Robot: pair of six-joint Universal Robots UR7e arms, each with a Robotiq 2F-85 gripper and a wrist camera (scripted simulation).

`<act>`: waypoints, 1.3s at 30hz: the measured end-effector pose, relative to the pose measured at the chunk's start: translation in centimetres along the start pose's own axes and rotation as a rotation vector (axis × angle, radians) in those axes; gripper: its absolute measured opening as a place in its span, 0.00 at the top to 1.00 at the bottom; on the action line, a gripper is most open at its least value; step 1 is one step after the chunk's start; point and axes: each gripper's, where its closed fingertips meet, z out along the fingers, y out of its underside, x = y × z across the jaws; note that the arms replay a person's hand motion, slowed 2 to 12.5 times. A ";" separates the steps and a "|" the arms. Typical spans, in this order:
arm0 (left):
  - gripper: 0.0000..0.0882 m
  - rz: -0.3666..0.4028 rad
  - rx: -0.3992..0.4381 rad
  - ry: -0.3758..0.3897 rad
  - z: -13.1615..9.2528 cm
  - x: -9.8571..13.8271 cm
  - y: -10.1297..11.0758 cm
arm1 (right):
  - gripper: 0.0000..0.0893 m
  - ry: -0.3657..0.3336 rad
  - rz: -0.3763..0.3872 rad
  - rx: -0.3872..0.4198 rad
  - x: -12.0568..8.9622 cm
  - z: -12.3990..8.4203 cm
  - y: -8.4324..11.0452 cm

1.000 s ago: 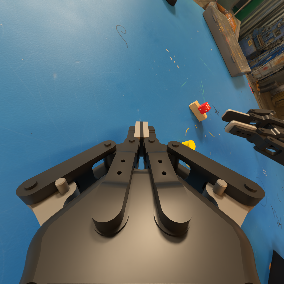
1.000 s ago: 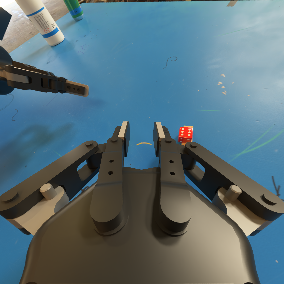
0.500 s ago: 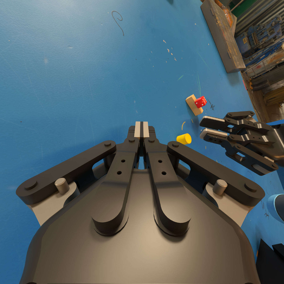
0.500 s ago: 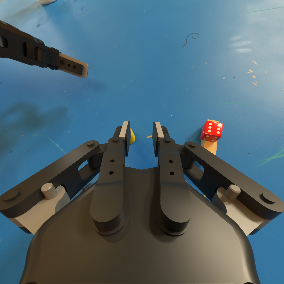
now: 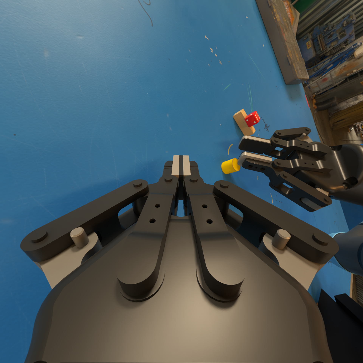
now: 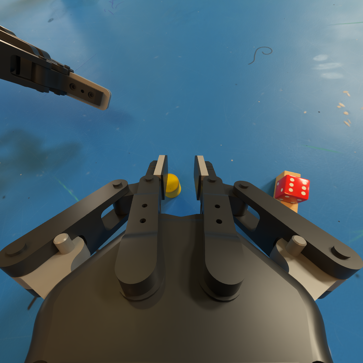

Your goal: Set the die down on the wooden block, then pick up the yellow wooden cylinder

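A red die [image 5: 252, 118] rests on a small wooden block [image 5: 242, 122] on the blue table; both also show in the right wrist view, the die [image 6: 292, 189] on the block [image 6: 287, 174]. A yellow wooden cylinder [image 5: 229, 166] stands on the table. My right gripper [image 6: 180, 170] is open above it; the cylinder [image 6: 172, 185] sits partly under the left finger and partly in the gap. The right gripper also shows in the left wrist view [image 5: 241, 151]. My left gripper [image 5: 181, 165] is shut and empty, left of the cylinder.
A flat grey case [image 5: 280, 39] lies at the far right table edge, with workshop clutter beyond it. The left gripper's fingers [image 6: 88, 94] reach into the right wrist view from the upper left. Scratches and paint flecks mark the blue table [image 5: 98, 78].
My right gripper moved away from the die and block toward the yellow cylinder and came lower, so the cylinder now sits by its left finger. The left gripper drifted a little; it stays shut.
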 end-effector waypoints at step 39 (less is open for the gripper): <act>1.00 0.021 -0.029 0.066 -1.8 0.4 3.1 | 0.76 -0.003 -0.075 -0.090 -1.1 1.2 1.8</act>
